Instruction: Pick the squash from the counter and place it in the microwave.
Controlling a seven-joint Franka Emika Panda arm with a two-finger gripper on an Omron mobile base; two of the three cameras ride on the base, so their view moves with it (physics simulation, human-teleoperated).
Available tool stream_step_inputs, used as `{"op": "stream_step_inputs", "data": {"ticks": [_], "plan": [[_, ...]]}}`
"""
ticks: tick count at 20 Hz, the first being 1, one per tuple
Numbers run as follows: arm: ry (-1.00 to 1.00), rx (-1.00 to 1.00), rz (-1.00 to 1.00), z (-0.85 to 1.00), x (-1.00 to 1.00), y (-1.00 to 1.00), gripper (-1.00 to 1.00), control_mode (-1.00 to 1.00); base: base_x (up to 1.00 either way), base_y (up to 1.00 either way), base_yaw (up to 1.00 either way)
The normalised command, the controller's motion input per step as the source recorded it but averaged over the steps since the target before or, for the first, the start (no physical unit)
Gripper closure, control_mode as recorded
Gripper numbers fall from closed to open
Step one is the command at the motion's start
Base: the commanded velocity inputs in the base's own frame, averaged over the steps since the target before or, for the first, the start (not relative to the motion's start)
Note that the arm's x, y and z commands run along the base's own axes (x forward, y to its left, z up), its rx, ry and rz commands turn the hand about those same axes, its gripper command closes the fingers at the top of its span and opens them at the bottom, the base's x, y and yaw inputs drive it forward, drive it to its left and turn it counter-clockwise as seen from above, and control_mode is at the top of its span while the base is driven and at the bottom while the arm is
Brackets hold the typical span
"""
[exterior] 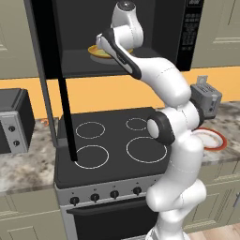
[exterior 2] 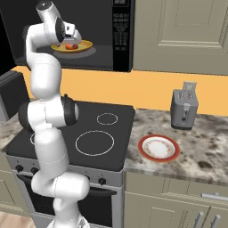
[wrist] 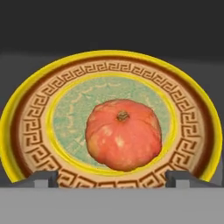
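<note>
To the pincer's left, the open black door point(exterior: 51, 70) of the microwave point(exterior 2: 67, 35) is hanging out over the stovetop point(exterior: 112, 140), and that edge is what the arm is needing to keep away from during any pull-back. The pincer point(wrist: 112, 177) itself is sitting inside the dark cavity with its two tips spread wide, one at each side of the hand view's lower edge, and nothing is lying between them. Just ahead of it and a little below, the squash point(wrist: 124, 134) is resting stem-up on the middle of the yellow dish point(wrist: 26, 105), clear of both fingertips point(wrist: 43, 178); in the right base view the squash point(exterior 2: 71, 46) is showing as a small red lump on the dish point(exterior 2: 84, 44) right beside the hand. Judging by this, the placing is looking done and the step in hand is the retreat: it is probably best done by keeping the tips apart, drawing straight back out along the line of entry, and not dipping, so nothing is nudging the dish's rim or rolling the squash. Well off to the pincer's right and far below, the grey toaster point(exterior 2: 184, 108) and the red-rimmed plate point(exterior 2: 158, 148) are sitting on the counter point(exterior 2: 205, 156), out of the way.
</note>
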Motion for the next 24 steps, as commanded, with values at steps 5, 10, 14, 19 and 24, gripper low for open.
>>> {"op": "stream_step_inputs", "data": {"ticks": [5, 10, 14, 19, 24], "plan": [[-0.05, 0.0, 0.03, 0.07, -0.28, 0.0, -1.0, -1.0, 0.0, 0.0, 0.0], [-0.14, 0.0, 0.01, 0.12, -0.96, 0.0, -1.0, -1.0, 0.0, 0.0, 0.0], [-0.12, 0.0, 0.0, -0.06, -1.0, -0.19, -1.0, -1.0, 0.0, 0.0, 0.0], [-0.14, 0.0, -0.01, -0.46, -1.0, -0.39, -1.0, -1.0, 0.0, 0.0, 0.0], [-0.06, 0.0, -0.01, -0.39, -1.0, -0.43, -1.0, -1.0, 0.0, 0.0, 0.0]]}}
